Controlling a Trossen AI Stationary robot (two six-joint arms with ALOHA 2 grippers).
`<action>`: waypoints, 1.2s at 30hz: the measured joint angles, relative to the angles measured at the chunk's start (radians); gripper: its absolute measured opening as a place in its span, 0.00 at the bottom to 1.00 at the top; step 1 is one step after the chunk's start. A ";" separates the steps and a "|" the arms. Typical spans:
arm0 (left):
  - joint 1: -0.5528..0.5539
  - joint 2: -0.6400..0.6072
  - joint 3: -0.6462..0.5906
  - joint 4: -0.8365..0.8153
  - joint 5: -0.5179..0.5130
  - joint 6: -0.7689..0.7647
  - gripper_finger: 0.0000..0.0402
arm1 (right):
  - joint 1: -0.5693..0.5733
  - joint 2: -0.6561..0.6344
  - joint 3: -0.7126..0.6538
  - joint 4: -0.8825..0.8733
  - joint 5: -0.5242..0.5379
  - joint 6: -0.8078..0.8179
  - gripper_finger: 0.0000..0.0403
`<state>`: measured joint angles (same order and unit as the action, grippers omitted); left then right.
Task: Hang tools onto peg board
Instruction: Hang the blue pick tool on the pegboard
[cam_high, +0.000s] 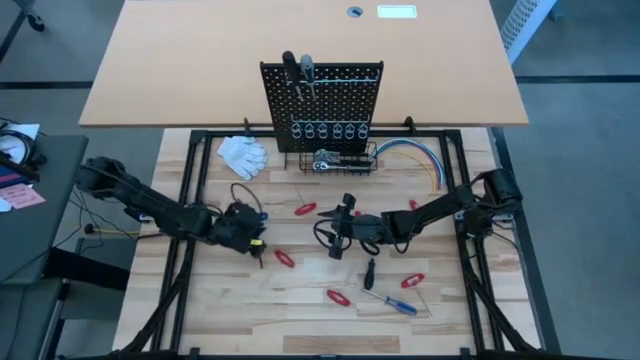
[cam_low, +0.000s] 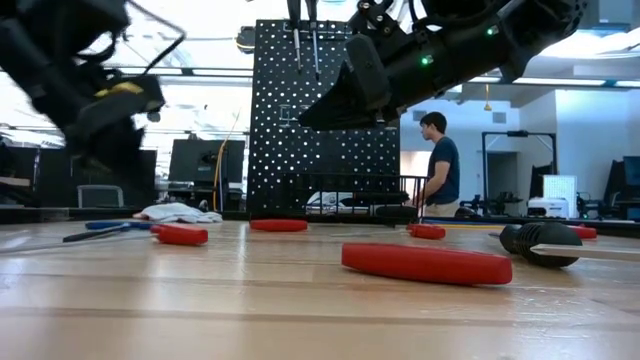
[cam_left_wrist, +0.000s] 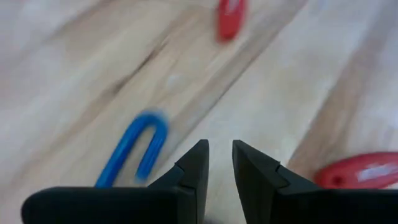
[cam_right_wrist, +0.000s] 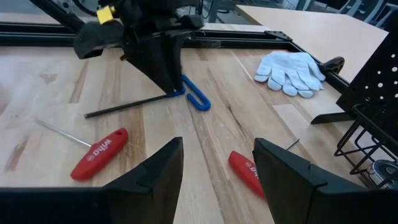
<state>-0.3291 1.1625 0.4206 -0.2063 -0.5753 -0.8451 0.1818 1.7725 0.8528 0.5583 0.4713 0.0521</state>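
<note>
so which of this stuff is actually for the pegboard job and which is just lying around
For the job:
- peg board
- red-handled screwdrivers
- blue-handled screwdriver
- black-handled screwdriver
- ratchet wrench in the basket

Lying about:
- white gloves
- coloured cables

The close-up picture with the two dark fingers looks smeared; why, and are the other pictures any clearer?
Left wrist view: table, blue hook-shaped tool and red handles are streaked, suggesting camera motion, while the left gripper stays sharp. Low view: bright room light leaves the peg board and arms as dark shapes. Right wrist and high views: evenly lit, crisp.
</note>
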 joint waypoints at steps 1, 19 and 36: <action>0.016 -0.002 0.001 0.033 0.022 0.079 0.16 | 0.000 0.000 0.000 0.000 0.000 0.000 0.50; 0.093 0.039 0.074 -0.240 0.366 0.953 0.38 | 0.000 0.000 0.000 -0.005 0.000 0.000 0.50; 0.237 0.289 0.144 0.075 0.400 1.276 0.03 | 0.000 0.000 0.000 -0.004 -0.001 0.000 0.50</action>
<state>-0.0926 1.4518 0.5642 -0.1312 -0.1758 0.4307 0.1818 1.7725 0.8524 0.5538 0.4705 0.0525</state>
